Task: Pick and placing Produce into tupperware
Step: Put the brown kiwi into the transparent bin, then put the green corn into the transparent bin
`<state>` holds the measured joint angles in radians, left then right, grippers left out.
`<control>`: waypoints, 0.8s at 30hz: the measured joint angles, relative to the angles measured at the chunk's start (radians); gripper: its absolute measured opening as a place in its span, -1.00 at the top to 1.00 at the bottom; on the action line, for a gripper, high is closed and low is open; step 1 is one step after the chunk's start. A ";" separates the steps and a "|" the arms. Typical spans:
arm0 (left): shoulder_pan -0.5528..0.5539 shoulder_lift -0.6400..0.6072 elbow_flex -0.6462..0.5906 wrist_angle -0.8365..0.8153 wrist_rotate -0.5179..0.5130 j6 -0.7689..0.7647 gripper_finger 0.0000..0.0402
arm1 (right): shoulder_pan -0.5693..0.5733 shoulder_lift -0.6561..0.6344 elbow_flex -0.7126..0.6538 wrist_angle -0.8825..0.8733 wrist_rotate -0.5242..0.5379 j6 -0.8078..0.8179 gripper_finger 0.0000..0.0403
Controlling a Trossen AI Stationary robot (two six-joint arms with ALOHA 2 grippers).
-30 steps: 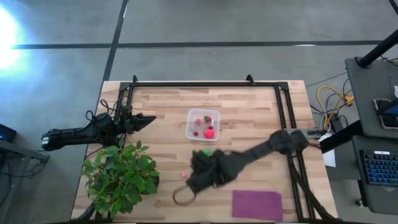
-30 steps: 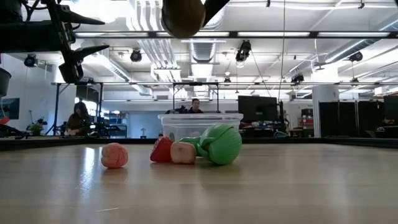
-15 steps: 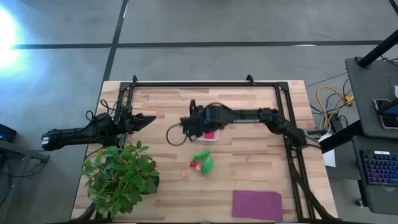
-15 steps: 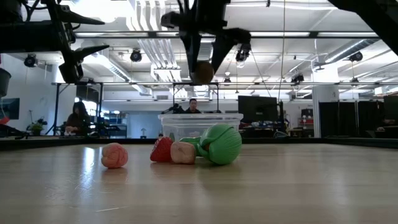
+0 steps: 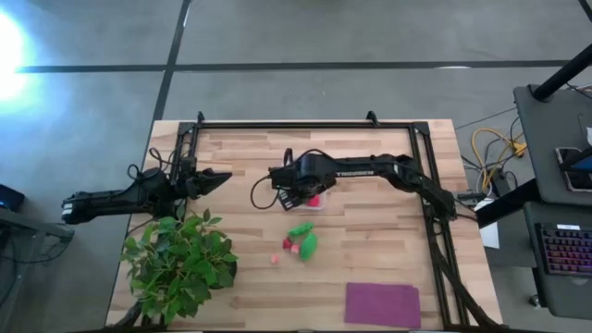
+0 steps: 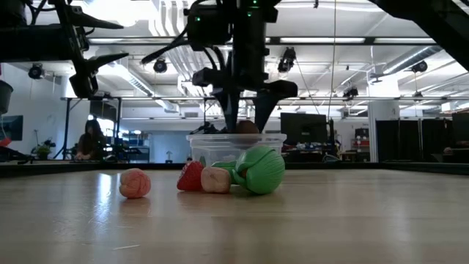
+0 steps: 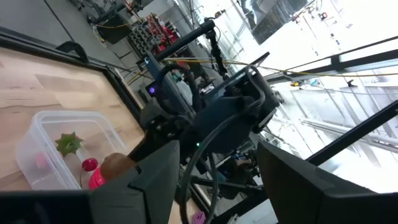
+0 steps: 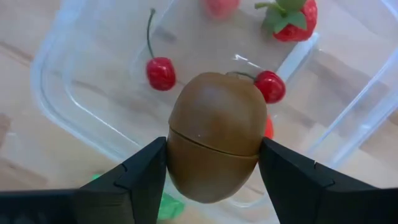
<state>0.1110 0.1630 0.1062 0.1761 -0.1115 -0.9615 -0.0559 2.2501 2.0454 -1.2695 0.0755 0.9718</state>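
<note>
Tupperware (image 5: 302, 185) sits on the bench (image 5: 370, 259) directly beneath the right end effector (image 5: 294, 185) in the high view, its clear walls mostly covered by that arm; a green piece (image 5: 304, 239) and small red bits lie loose on the wood nearer the front edge, with a purple mat (image 5: 382, 304) farther that way, while the left end effector (image 5: 217, 177) waits well off to the side near a leafy plant (image 5: 178, 261). In the low view the right end effector (image 6: 248, 126) hangs just over the container's rim (image 6: 236, 137), the brown kiwi (image 6: 248, 127) between its fingers. The right wrist view shows both fingers closed against the kiwi (image 8: 214, 135), held above the open container (image 8: 87, 127), where two cherries (image 8: 160, 72) and a strawberry (image 8: 292, 18) lie. The left end effector's fingers stand apart, holding nothing.
</note>
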 joint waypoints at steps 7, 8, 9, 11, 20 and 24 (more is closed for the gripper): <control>0.000 0.000 0.000 0.000 0.000 0.000 0.00 | -0.016 -0.002 0.011 0.063 0.030 -0.038 -0.33; 0.000 0.000 0.000 0.000 0.000 0.000 0.00 | -0.018 -0.003 0.011 0.062 0.039 -0.040 -0.36; 0.000 0.000 0.000 0.000 0.000 0.000 0.00 | -0.019 -0.003 0.011 0.059 0.050 -0.046 -0.39; 0.000 0.000 0.000 0.000 0.000 0.000 0.00 | -0.022 -0.003 0.011 0.046 0.060 -0.062 -0.44; 0.000 0.000 0.000 0.000 0.000 0.000 0.00 | 0.029 -0.063 0.011 0.008 0.142 -0.091 -0.47; 0.000 0.000 0.001 0.000 0.000 0.000 0.00 | 0.084 -0.108 0.011 -0.091 0.125 0.057 -0.42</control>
<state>0.1110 0.1631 0.1069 0.1759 -0.1115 -0.9615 0.0286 2.1417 2.0567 -1.3605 0.2006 1.0284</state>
